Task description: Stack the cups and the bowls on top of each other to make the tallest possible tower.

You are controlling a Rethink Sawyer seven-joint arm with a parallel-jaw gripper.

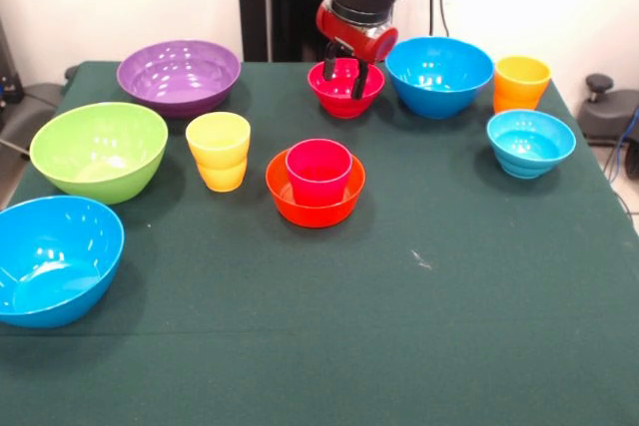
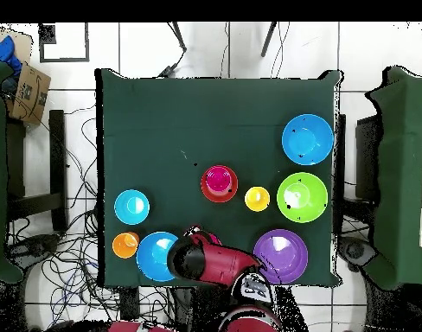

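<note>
My gripper (image 1: 345, 75) hangs over the small red bowl (image 1: 345, 97) at the far side, open, with its dark fingers (image 1: 361, 79) reaching down into the bowl's mouth. The red-pink cup (image 1: 319, 171) stands inside the orange bowl (image 1: 315, 205) at mid-table. The yellow cup (image 1: 219, 151) stands just left of them. The orange cup (image 1: 520, 83) is at the far right, beside a large blue bowl (image 1: 439, 77). The light blue bowl (image 1: 530, 143) sits in front of the orange cup. In the overhead view the arm (image 2: 206, 259) hides the gripper and the red bowl.
The purple bowl (image 1: 180, 75), lime green bowl (image 1: 98, 150) and a second blue bowl (image 1: 55, 258) line the left side. The green cloth table (image 1: 399, 346) runs to its near edge. From above: purple bowl (image 2: 280, 256), green bowl (image 2: 302, 196), blue bowl (image 2: 307, 138).
</note>
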